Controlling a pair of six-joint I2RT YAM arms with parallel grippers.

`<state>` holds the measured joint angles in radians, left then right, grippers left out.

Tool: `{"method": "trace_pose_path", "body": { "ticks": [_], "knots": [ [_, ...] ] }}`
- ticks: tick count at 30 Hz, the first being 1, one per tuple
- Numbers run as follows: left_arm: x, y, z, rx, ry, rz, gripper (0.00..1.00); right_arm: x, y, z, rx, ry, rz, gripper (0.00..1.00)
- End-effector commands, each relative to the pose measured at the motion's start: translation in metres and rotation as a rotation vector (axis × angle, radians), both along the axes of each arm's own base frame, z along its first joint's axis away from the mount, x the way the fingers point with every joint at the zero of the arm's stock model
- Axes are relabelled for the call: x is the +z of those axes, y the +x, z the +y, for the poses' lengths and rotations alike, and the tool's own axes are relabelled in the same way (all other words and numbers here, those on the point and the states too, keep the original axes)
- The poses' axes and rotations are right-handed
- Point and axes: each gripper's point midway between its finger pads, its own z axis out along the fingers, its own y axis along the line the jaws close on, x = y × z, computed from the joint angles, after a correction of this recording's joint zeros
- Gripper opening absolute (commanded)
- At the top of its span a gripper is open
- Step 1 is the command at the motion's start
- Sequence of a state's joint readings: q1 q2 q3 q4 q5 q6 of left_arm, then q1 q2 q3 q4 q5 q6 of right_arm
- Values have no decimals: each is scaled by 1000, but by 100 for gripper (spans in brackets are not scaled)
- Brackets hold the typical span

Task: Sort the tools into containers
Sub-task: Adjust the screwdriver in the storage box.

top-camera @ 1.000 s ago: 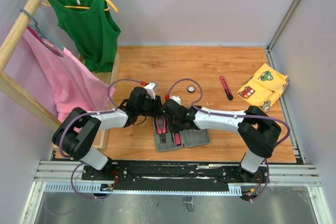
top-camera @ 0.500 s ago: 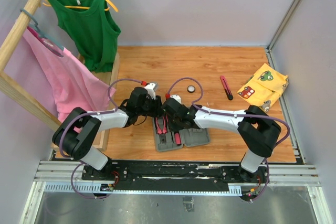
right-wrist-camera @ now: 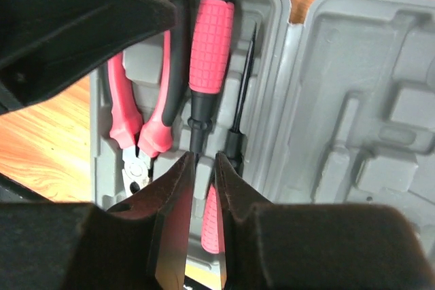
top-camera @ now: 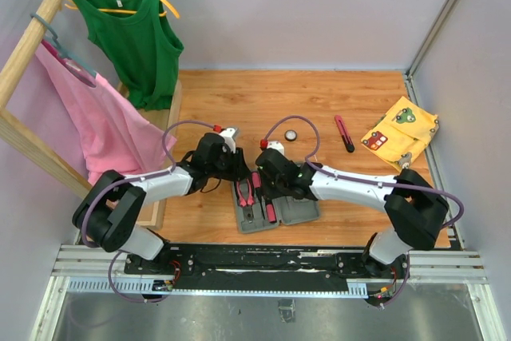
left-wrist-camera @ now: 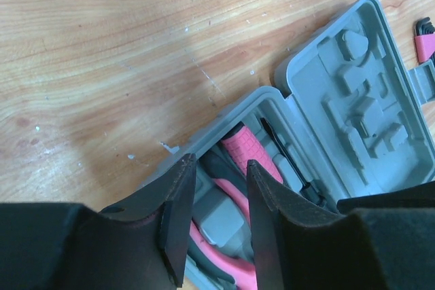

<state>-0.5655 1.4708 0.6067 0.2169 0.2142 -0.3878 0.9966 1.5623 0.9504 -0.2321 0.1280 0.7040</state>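
Observation:
The grey tool case (top-camera: pixel 299 210) lies open near the front edge, its left half holding pink-handled pliers (right-wrist-camera: pixel 136 120), a pink-and-black screwdriver (right-wrist-camera: pixel 211 39) and a slim black screwdriver (right-wrist-camera: pixel 241 100). Its empty lid (right-wrist-camera: pixel 353 134) lies to the right. My left gripper (top-camera: pixel 242 172) hovers open and empty over the pliers half (left-wrist-camera: pixel 217 215). My right gripper (top-camera: pixel 270 183) hovers just above the screwdriver's shaft (right-wrist-camera: pixel 204 168), jaws a narrow gap apart, holding nothing. A pink cutter (top-camera: pixel 344 133) and a round black-white disc (top-camera: pixel 292 136) lie on the table beyond the case.
A yellow patterned cloth (top-camera: pixel 399 129) lies at the right. A pink holder of black hex keys (left-wrist-camera: pixel 425 39) lies beside the lid. A wooden rack with a green top (top-camera: pixel 136 37) and pink cloth (top-camera: pixel 96 117) stands at the left. My two grippers are close together over the case.
My right arm's elbow has swung to the right and its gripper has shifted slightly away from the left one. The left gripper has barely moved.

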Motion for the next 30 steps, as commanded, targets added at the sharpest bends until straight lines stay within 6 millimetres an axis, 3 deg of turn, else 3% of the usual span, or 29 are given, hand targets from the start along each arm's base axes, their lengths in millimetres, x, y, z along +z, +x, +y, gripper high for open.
{"method": "trace_pose_path", "body": {
  "ticks": [1, 8, 12, 18, 30],
  "knots": [
    [11, -6, 2, 7, 0, 0, 41, -1, -2, -14, -45, 10, 3, 20],
    [38, -10, 3, 75, -2, -32, 47, 0, -11, -26, -72, 49, 4, 19],
    [45, -12, 0, 122, 6, -21, 45, 1, -12, -32, -94, 56, -5, 19],
    [35, -15, -7, 190, 74, 42, 34, 4, -12, -39, -124, 69, -23, 20],
    [15, -12, -24, 205, 156, 80, 35, 3, -14, -47, -143, 68, -30, 20]
  ]
}}
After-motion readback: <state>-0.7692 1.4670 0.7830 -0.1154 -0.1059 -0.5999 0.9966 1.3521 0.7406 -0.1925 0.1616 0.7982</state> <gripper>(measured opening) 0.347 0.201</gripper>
